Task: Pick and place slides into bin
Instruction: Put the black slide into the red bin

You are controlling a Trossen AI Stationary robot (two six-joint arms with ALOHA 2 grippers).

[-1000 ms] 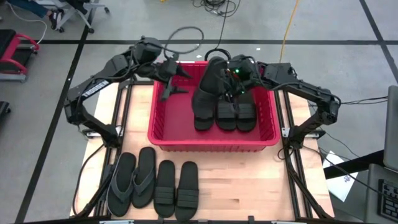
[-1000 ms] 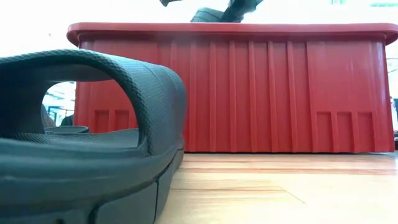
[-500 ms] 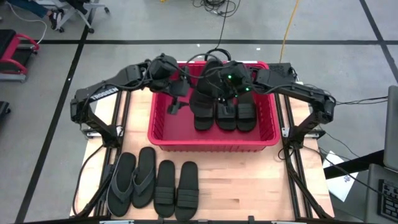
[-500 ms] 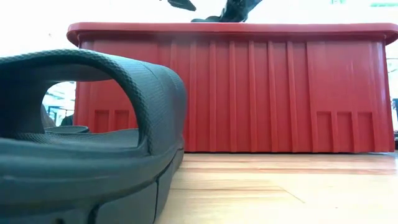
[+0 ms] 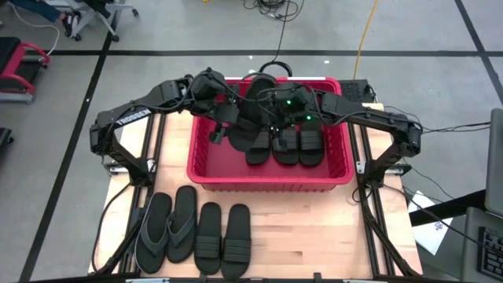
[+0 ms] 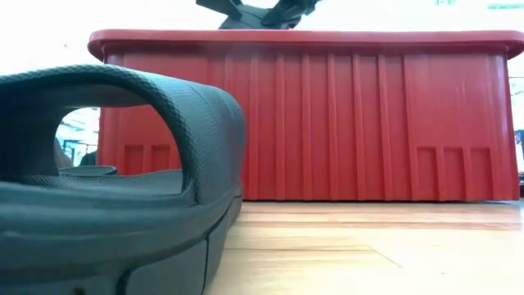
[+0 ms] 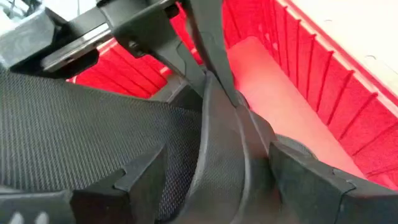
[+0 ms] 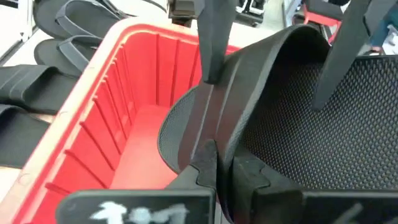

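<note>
Right claw (image 5: 263, 118) pinches a black slide (image 5: 250, 118) over the bin (image 5: 206, 169) — left claw (image 5: 222, 126) gapes wide, straddling that slide's edge.

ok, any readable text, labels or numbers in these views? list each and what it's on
Left arm, white lettering on its link: too small to read.
White marking at the bottom edge of the right wrist view, on the right arm's own body: blurred, unreadable.
Slides, bin: no text visible.

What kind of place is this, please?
Probably a robotics lab or workshop: a wooden table on a metal frame, a grey floor marked with black tape, loose cables and an office chair behind it.
</note>
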